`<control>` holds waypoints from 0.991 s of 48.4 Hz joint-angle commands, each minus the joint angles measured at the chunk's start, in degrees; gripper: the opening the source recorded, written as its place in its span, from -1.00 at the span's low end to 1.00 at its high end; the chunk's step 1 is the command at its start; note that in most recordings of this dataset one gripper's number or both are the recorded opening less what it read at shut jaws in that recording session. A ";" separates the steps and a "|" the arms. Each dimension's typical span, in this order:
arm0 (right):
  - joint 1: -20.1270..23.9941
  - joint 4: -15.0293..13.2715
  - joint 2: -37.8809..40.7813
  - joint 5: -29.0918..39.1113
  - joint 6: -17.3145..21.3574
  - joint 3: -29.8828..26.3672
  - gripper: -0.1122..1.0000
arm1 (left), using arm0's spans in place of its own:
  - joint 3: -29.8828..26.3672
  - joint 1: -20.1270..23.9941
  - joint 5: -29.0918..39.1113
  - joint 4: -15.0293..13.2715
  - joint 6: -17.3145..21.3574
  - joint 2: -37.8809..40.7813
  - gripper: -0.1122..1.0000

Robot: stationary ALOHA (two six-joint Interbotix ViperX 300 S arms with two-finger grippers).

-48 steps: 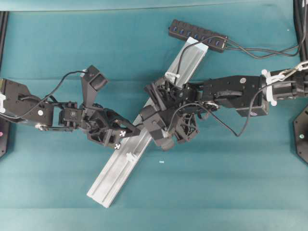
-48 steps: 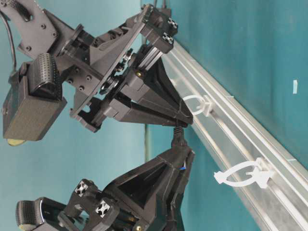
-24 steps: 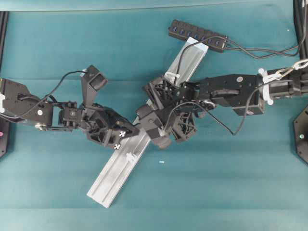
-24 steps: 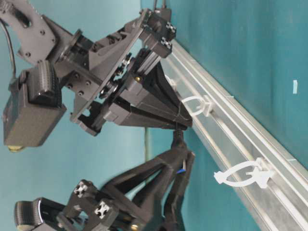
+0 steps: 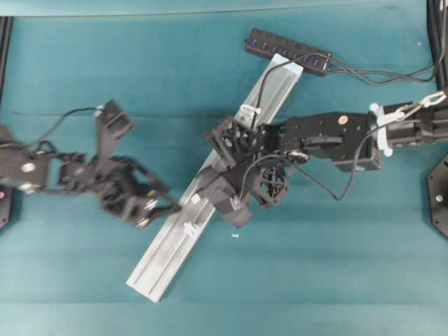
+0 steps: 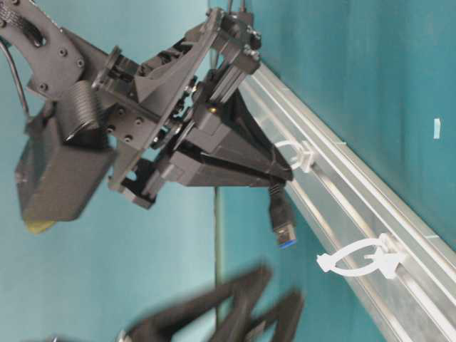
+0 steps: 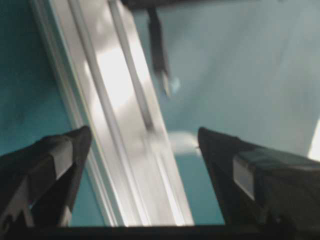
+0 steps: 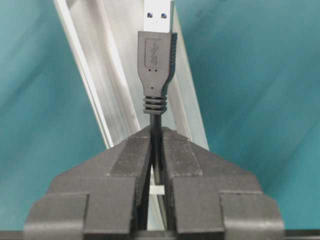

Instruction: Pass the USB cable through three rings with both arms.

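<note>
With left gripper (image 5: 164,208) now spread wide and drawn back from the rail (image 5: 168,248), handoff done: cable (image 8: 156,132) pinched in closed right gripper (image 8: 156,150), plug (image 6: 281,221) dangling just past the middle ring (image 6: 288,155), next ring (image 6: 356,260) ahead.

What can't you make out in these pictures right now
- Middle ring: overhead view, covered by the right gripper.
- USB cable tip: right wrist view, cut off by the top edge.
- Left gripper: table-level view, motion-blurred, cut by the bottom edge.
- Aluminium rail: left wrist view, blurred; no ring discernible.
</note>
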 commanded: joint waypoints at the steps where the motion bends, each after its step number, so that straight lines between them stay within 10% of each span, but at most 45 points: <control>1: 0.62 -0.62 0.53 0.35 -1.14 -0.97 -0.66 | 0.70 -1.93 5.36 0.18 0.00 -12.13 0.89; 25: 2.46 -0.70 2.37 2.64 -6.33 -2.20 -0.66 | 5.10 -3.34 19.78 0.18 0.35 -29.27 0.89; 48: 4.66 -0.70 4.92 2.64 -6.77 -5.27 -0.66 | 5.27 -3.34 20.57 0.18 11.51 -32.17 0.87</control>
